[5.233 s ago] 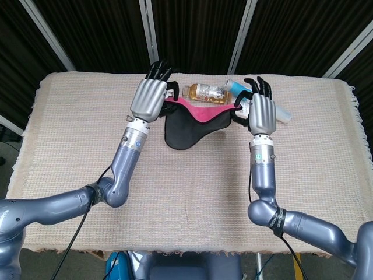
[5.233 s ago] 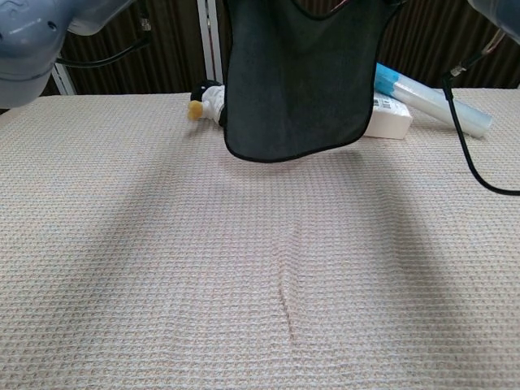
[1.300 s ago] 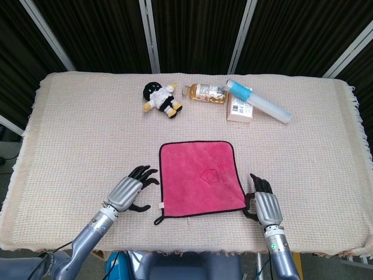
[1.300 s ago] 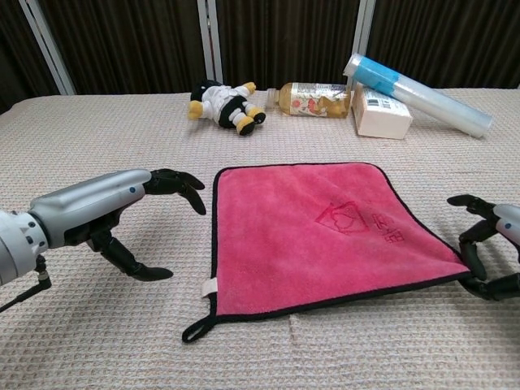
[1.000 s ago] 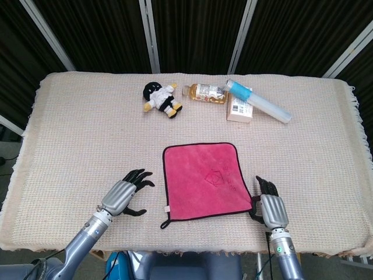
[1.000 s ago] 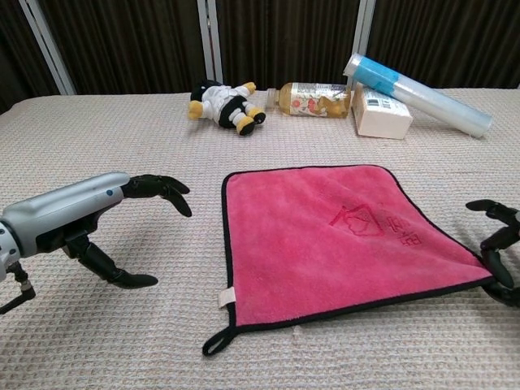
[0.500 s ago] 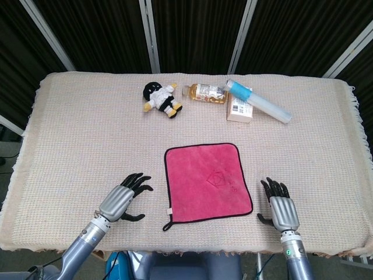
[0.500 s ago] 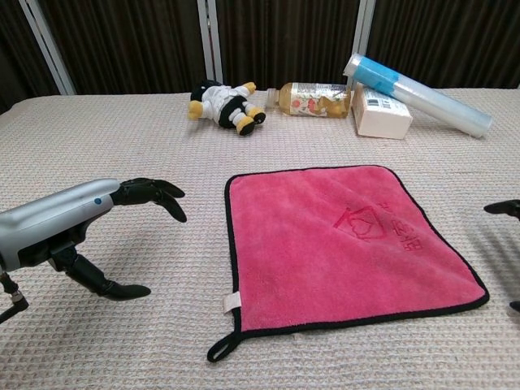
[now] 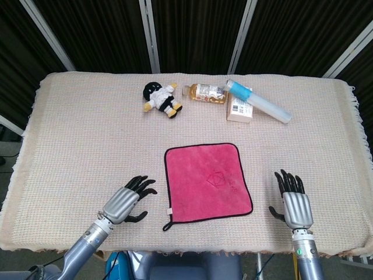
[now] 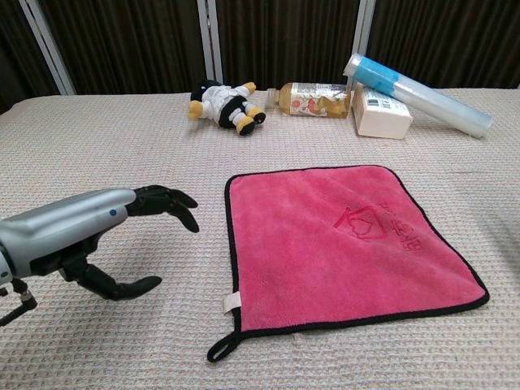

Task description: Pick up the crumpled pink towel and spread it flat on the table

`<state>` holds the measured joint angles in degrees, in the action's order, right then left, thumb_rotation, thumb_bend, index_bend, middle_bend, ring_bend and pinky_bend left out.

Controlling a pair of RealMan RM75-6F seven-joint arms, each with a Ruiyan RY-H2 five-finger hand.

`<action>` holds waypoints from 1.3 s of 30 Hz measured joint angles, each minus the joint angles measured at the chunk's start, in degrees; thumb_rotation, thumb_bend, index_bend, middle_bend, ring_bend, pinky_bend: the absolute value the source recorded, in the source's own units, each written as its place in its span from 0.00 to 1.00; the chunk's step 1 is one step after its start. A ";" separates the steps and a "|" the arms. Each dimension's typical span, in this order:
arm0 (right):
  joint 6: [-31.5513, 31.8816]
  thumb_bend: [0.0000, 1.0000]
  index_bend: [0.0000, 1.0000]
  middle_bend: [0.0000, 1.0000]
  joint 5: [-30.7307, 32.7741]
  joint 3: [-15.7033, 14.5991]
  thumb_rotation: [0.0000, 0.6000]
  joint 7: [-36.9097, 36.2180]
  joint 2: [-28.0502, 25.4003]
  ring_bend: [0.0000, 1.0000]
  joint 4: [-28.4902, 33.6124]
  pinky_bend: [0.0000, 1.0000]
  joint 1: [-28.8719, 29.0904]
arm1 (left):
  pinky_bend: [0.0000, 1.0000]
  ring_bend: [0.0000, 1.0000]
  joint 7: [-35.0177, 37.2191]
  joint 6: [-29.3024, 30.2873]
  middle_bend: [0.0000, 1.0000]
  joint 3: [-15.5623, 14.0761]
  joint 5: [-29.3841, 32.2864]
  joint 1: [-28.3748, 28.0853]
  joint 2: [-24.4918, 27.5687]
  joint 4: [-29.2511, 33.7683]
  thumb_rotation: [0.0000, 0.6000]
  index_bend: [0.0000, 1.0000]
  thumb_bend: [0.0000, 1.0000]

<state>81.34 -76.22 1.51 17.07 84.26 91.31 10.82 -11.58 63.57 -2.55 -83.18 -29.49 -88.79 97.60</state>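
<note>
The pink towel (image 9: 208,181) (image 10: 348,243) with a black hem lies spread flat on the table's front middle, its hanging loop at the near left corner. My left hand (image 9: 123,204) (image 10: 89,233) hovers open to the towel's left, fingers apart and holding nothing. My right hand (image 9: 295,207) is open to the towel's right, clear of the cloth; it does not show in the chest view.
A beige woven cloth (image 9: 76,134) covers the table. At the back lie a small plush doll (image 9: 161,98) (image 10: 223,104), a bottle on its side (image 9: 205,93) (image 10: 314,98), a white box (image 9: 240,109) (image 10: 382,113) and a clear tube with a blue end (image 9: 258,100) (image 10: 418,93).
Both hands held the towel up in the air, then laid it flat and let go. In the last half second the right hand drew further right; the left hand barely moved.
</note>
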 measured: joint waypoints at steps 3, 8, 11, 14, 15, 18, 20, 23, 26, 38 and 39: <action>0.16 0.23 0.00 0.00 -0.78 0.08 1.00 -1.18 -0.65 0.00 0.58 0.00 -0.28 | 0.00 0.00 -4.90 -1.87 0.09 0.03 0.81 -0.89 -0.64 0.86 1.00 0.20 0.63; 0.26 0.23 0.00 0.00 -1.70 0.22 1.00 -2.53 -1.71 0.00 1.53 0.00 -0.66 | 0.00 0.00 -12.49 -5.28 0.09 0.09 3.23 -2.45 -2.88 1.87 1.00 0.19 0.69; 0.09 0.23 0.00 0.00 -1.91 0.26 1.00 -3.21 -2.16 0.00 1.89 0.00 -0.88 | 0.00 0.00 -16.96 -7.25 0.09 0.05 5.49 -3.42 -4.67 2.25 1.00 0.19 0.70; -0.23 0.23 0.00 0.00 -2.01 0.34 1.00 -3.74 -2.52 0.00 2.23 0.00 -0.98 | 0.00 0.00 -21.14 -8.71 0.09 -0.06 7.93 -4.26 -6.84 2.35 1.00 0.19 0.70; -0.30 0.23 0.00 0.00 -2.09 0.37 1.00 -4.05 -2.67 0.00 2.32 0.00 -1.04 | 0.00 0.00 -22.27 -9.08 0.09 -0.11 8.63 -4.49 -7.57 2.24 1.00 0.19 0.70; -0.43 0.23 0.00 0.00 -2.37 0.45 1.00 -4.77 -3.17 0.00 2.80 0.00 -1.24 | 0.00 0.00 -25.34 -9.83 0.09 -0.20 11.36 -5.02 -9.69 1.60 1.00 0.19 0.70; -0.49 0.23 0.00 0.00 -2.45 0.50 1.00 -4.95 -3.29 0.00 2.91 0.00 -1.31 | 0.00 0.00 -26.62 -10.16 0.09 -0.30 12.99 -5.27 -10.47 1.33 1.00 0.19 0.71; -0.55 0.23 0.00 0.00 -2.67 0.58 1.00 -5.15 -3.45 0.00 3.06 0.00 -1.45 | 0.00 0.00 -27.98 -10.38 0.09 -0.74 14.45 -5.53 -10.78 1.29 1.00 0.19 0.71; -0.64 0.23 0.00 0.00 -2.85 0.61 1.00 -5.17 -3.46 0.00 3.13 0.00 -1.55 | 0.00 0.00 -28.44 -10.14 0.09 -1.57 14.64 -5.53 -10.19 1.89 1.00 0.19 0.71; -0.64 0.23 0.00 0.00 -3.62 0.51 1.00 -5.05 -2.99 0.00 3.46 0.00 -2.04 | 0.00 0.00 -24.99 -8.77 0.09 -5.18 11.20 -4.06 -6.30 3.31 1.00 0.19 0.71; -0.71 0.23 0.00 0.00 -3.57 0.54 1.00 -5.08 -2.99 0.00 3.53 0.00 -2.09 | 0.00 0.00 -24.74 -8.72 0.09 -5.41 10.82 -3.97 -6.14 3.28 1.00 0.19 0.71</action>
<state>80.63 -79.79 2.05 12.00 81.26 94.85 8.74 -36.32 54.85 -7.96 -72.36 -33.46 -94.94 100.88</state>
